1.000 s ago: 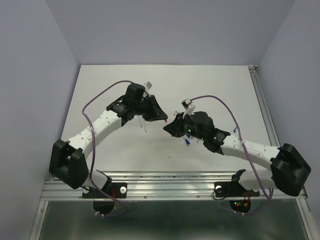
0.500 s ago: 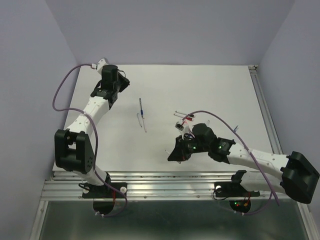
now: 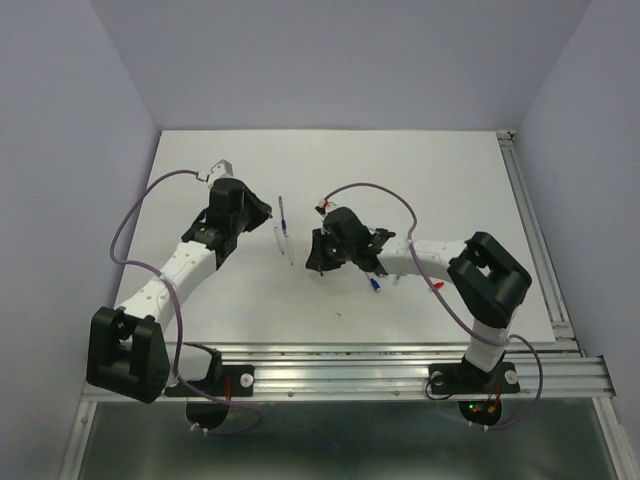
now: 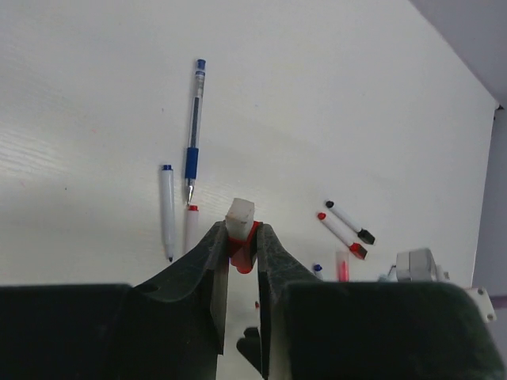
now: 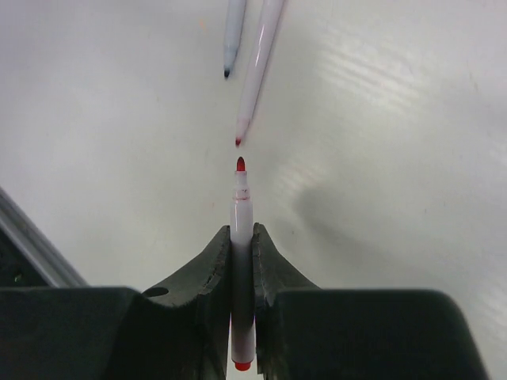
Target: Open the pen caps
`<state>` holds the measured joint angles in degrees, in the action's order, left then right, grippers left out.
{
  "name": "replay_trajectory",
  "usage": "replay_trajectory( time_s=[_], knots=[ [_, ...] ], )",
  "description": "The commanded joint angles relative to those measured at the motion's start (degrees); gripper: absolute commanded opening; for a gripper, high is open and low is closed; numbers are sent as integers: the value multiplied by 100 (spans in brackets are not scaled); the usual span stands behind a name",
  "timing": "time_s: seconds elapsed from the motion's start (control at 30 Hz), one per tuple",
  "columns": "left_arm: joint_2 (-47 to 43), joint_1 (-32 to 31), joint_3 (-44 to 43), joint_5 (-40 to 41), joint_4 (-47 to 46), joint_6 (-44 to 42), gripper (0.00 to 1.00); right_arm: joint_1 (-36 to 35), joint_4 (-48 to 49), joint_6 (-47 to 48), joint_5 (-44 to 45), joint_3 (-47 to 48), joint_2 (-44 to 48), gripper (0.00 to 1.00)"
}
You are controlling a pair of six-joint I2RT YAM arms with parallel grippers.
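This is a robotics lab, a small test cell by the look of it. A white table (image 3: 440,170) stands boxed in on three sides by bare lilac-grey walls (image 3: 330,60). Slotted aluminium rail (image 3: 340,370) runs along its near edge, with another strip (image 3: 530,220) down the right side. Two white-and-black robot arms, the left arm (image 3: 185,262) and the right arm (image 3: 430,262), are mounted at that near rail. Purple cables (image 3: 135,215) loop over them, and small red and green lights (image 3: 478,408) glow on a board beneath.
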<state>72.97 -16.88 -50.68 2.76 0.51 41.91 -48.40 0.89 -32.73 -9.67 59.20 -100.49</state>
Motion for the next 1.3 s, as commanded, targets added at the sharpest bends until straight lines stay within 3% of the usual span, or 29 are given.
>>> replay_trajectory(
  time_s=[0.0,0.13,0.3,0.53,0.6,0.67,0.73,0.83,0.87,0.97,1.17,1.27],
  knots=[
    [-432,-61,312,136,-60,71,0,41,-36,197,694,1005,-725,8],
    [-494,-61,348,172,221,54,0,68,-422,205,932,1655,-1341,15],
    [-486,-69,322,154,274,28,0,59,-598,206,1080,2078,-1649,33],
    [-415,-78,199,58,318,-25,0,76,-721,188,1248,2026,-1430,40],
    [-398,-131,181,23,318,-43,0,85,-713,171,1406,1859,-1141,41],
    [-336,-227,163,14,326,-69,0,120,-712,118,1590,1710,-860,52],
    [-257,-324,93,5,318,-86,0,199,-712,83,1740,1420,-368,55],
    [-56,-640,-64,40,318,-148,0,357,-835,-101,2056,991,316,69],
    [6,-728,-117,49,309,-157,0,541,-966,-259,2135,893,476,82],
    [339,-1167,-372,31,248,-209,0,988,-1352,-496,2345,481,1151,98],
    [1489,-2036,-1284,-241,186,-507,0,1578,-2327,-874,4031,48,2295,100],
    [2202,-2615,-1962,-591,160,-736,0,1939,-2890,-1094,4455,74,2525,100]
  ],
)
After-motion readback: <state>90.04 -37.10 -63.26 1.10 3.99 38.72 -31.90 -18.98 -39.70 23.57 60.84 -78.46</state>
